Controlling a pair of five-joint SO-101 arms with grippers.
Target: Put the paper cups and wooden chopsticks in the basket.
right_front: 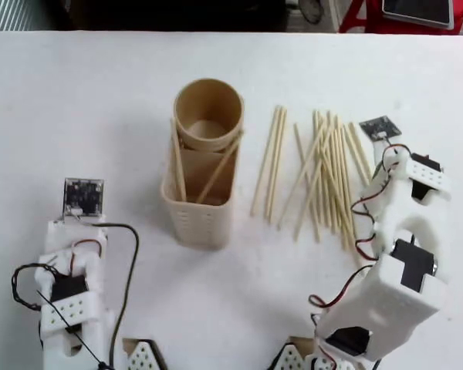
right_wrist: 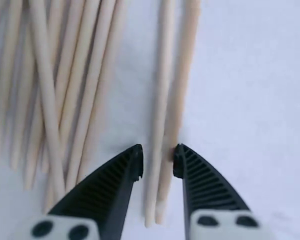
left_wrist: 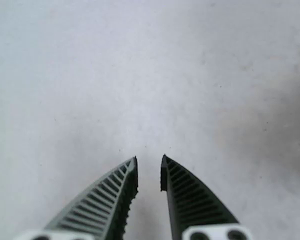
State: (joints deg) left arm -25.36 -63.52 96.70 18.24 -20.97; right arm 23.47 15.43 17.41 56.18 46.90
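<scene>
1. The basket (right_front: 197,220) stands mid-table, holding paper cups (right_front: 208,116) and two leaning chopsticks (right_front: 216,173).
2. The loose chopsticks (right_front: 324,173) lie scattered on the table (right_front: 100,100) to its right.
3. The right gripper (right_wrist: 157,162) is open, with its jaws on either side of a pair of sticks (right_wrist: 165,100) just beside the pile.
4. The left gripper (left_wrist: 149,172) hangs over bare table at the near left, jaws slightly apart and holding nothing.

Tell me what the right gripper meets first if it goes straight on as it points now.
The right gripper would probably meet the two chopsticks lying between its open fingertips first, then the table under them; depth is unclear.
</scene>
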